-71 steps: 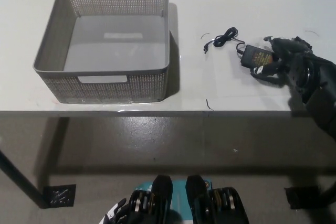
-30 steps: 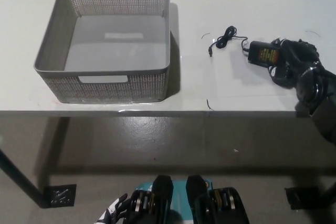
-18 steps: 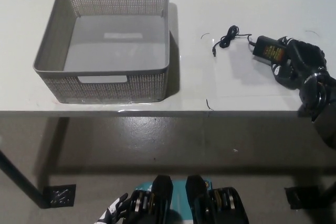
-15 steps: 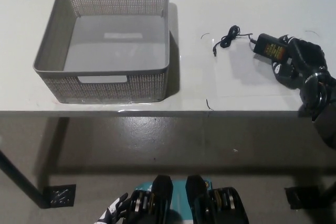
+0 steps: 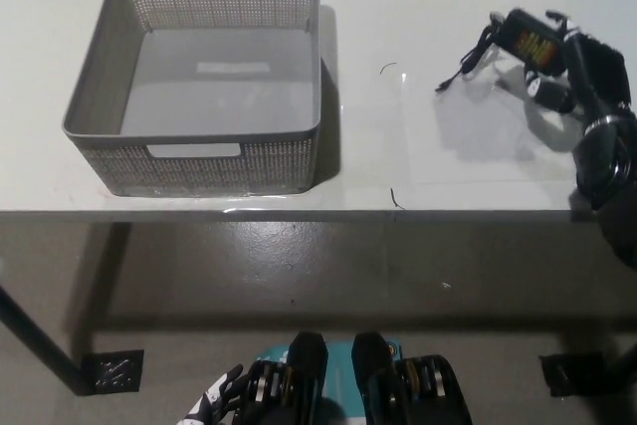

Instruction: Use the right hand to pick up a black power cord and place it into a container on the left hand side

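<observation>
The lift was under way: the right robot hand [image 5: 582, 72], black, was clamped on the black power cord [image 5: 525, 40] by its adapter block, holding it above the right side of the tabletop [image 5: 418, 146] while the thin lead dangled down toward the surface. The next move called for carrying it leftward across to the grey container [image 5: 204, 77], which sat empty, well apart from the cord. The white left robot hand [image 5: 214, 407] rested low, fingers apart.
</observation>
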Robot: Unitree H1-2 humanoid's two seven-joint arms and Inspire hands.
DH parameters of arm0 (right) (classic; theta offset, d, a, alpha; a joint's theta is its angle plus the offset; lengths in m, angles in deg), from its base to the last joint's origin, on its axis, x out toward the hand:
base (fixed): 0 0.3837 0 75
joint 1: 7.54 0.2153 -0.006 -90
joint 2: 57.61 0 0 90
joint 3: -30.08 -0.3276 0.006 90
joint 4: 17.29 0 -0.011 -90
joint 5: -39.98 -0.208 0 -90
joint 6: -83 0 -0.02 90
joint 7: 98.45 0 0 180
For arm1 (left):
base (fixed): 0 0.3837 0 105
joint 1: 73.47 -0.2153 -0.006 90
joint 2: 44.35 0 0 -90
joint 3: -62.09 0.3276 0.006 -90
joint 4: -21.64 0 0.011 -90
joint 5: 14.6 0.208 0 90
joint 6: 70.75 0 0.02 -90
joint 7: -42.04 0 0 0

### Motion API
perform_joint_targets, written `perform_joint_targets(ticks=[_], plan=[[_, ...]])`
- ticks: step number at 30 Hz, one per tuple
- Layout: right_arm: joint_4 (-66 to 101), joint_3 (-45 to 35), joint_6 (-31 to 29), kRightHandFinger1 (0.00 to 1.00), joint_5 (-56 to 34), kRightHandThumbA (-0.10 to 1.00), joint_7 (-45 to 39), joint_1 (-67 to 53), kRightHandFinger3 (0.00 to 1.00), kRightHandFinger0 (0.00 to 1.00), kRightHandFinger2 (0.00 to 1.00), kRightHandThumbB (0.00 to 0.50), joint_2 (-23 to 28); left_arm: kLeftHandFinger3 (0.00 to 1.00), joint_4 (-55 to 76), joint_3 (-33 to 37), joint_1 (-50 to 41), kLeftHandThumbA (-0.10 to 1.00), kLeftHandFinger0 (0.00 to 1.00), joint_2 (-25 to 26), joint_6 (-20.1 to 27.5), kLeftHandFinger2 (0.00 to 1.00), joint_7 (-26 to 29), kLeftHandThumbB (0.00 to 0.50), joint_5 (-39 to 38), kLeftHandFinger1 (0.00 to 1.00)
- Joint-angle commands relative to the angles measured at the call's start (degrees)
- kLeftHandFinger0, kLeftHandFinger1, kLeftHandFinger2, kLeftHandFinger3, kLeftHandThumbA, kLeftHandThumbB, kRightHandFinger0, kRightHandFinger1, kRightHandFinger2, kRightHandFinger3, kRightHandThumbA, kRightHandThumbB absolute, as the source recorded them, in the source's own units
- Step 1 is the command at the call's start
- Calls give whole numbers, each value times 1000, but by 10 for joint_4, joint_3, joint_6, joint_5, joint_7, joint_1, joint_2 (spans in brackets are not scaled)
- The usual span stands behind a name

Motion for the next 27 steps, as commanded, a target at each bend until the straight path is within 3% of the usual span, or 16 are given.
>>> perform_joint_targets(ticks=[1, 4, 11, 17, 18, 19, 21, 23, 25, 27], plan=[[58, -16, -32, 443, -13, -100, 34, 72, 871, 3, 768, 173, 23, 1000, 12, 2, 1, 984, 1000, 3, 23, 1000, 2, 401, 7, 1000], [79, -20, -16, 431, -14, -100, 25, 83, 848, 0, 784, 179, 20, 1000, 12, 1, 0, 988, 1000, 2, 23, 1000, 3, 408, 9, 1000], [140, -25, -7, 412, -9, -100, 24, 101, 795, 0, 717, 178, -4, 1000, 10, 2, -2, 986, 1000, 4, 23, 1000, 1, 410, 7, 1000], [200, -18, 42, 461, -6, -100, -12, 111, 869, 17, 762, 172, -44, 1000, 10, 2, -4, 993, 1000, 4, 23, 1000, 4, 407, 14, 1000], [203, -16, 39, 438, -6, -100, -14, 114, 910, 8, 779, 198, -51, 1000, 10, 2, -4, 994, 1000, 4, 23, 1000, 6, 400, 17, 1000], [211, -15, 46, 397, -5, -100, -22, 116, 883, 2, 734, 231, -60, 1000, 10, 3, -6, 995, 1000, 4, 23, 1000, 8, 400, 18, 1000], [223, -12, 52, 348, -3, -100, -24, 123, 391, 0, 684, 248, -82, 1000, 8, 4, -6, 998, 1000, 4, 23, 1000, 8, 399, 21, 1000], [216, -6, 38, 325, 6, -100, -11, 129, 466, 0, 661, 234, -94, 1000, 8, 4, -5, 996, 1000, 4, 23, 1000, 6, 397, 19, 1000], [217, -3, 38, 325, 6, -100, -4, 137, 607, 0, 687, 205, -123, 1000, 6, 4, -3, 998, 1000, 5, 23, 1000, 10, 391, 26, 1000], [218, -3, 43, 321, 2, -100, -6, 141, 653, 0, 694, 211, -141, 1000, 4, 5, -1, 992, 1000, 5, 23, 1000, 11, 387, 27, 1000]])
